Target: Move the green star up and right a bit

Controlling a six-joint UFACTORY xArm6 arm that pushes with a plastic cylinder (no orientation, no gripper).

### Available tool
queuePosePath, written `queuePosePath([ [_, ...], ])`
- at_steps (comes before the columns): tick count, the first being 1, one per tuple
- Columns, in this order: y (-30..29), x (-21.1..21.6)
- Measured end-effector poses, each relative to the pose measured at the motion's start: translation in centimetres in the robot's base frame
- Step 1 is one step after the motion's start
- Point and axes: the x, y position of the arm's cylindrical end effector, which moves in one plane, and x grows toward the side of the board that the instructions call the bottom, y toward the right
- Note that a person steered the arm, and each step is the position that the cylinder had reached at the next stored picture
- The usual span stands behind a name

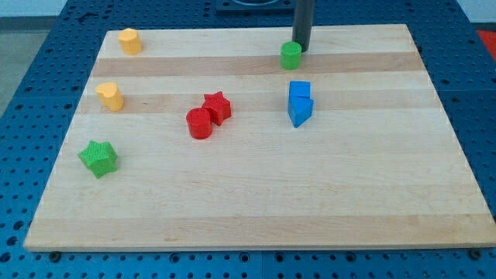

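Green star (98,158) unobstructed, my tip (300,49) far

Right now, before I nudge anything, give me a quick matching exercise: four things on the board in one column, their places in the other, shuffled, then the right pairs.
Things:
1. green star
2. green cylinder
3. red star
4. my tip

Places:
A. touching the red cylinder, to its upper right
B. near the board's left edge, toward the view's bottom
C. right beside the green cylinder, on its upper right
D. near the board's top edge, above the two blue blocks

Pairs: 1-B, 2-D, 3-A, 4-C
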Motion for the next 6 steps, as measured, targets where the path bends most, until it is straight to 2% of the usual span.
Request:
queuePosePath([
  [1, -0.6, -0.5],
  [2, -6.5, -2.8],
  [3, -13.0, 1.2],
  [4, -16.3, 7.7],
  [5, -21.8, 10.3],
  [6, -25.8, 15.2],
])
